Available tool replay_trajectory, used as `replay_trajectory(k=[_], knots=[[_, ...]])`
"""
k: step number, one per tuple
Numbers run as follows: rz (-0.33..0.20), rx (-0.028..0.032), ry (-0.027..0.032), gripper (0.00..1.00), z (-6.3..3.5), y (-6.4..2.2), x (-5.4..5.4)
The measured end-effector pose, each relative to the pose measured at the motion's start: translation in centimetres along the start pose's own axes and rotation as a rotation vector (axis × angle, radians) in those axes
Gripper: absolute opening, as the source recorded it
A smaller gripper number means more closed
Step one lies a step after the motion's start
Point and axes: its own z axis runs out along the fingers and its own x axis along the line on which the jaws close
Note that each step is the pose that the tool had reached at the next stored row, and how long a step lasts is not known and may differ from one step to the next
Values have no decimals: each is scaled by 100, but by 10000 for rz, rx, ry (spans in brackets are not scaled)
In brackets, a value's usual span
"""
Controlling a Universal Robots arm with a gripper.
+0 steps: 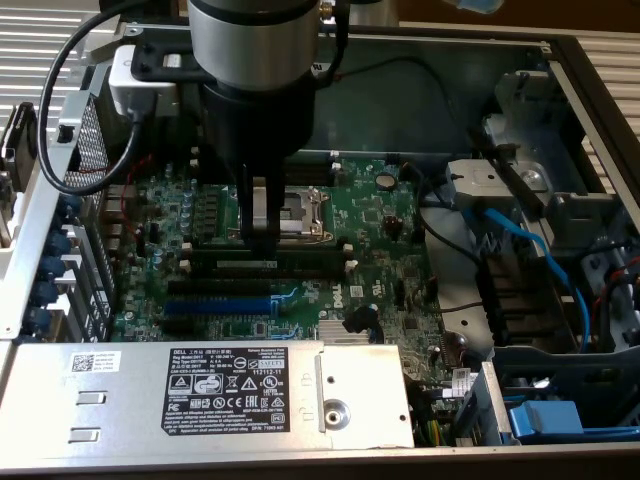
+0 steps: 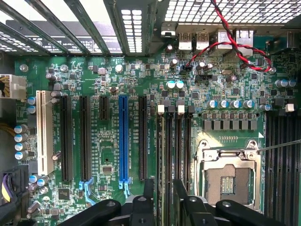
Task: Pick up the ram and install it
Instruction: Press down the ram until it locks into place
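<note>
Over the motherboard point(image 1: 380, 250), the gripper point(image 1: 262, 232) is closing on the ram point(image 1: 268, 262) at its slot; any tilt risks jamming against the latches.

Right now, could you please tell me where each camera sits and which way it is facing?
Exterior view: off the arm, above the open computer case, looking down at an angle onto the motherboard; the arm's wrist and claw show.
Wrist view: on the wrist, looking straight down at the board; only the claw shows.
Shared: the blue expansion slot, the CPU socket and the claw.
</note>
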Motion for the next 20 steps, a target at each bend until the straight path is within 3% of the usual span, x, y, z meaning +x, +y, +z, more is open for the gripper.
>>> replay_trajectory(k=[2,5,20], knots=[[0,0,0,18,0,0,0],[0,0,0,10,-1,0,0],[0,0,0,10,0,-42,-1]])
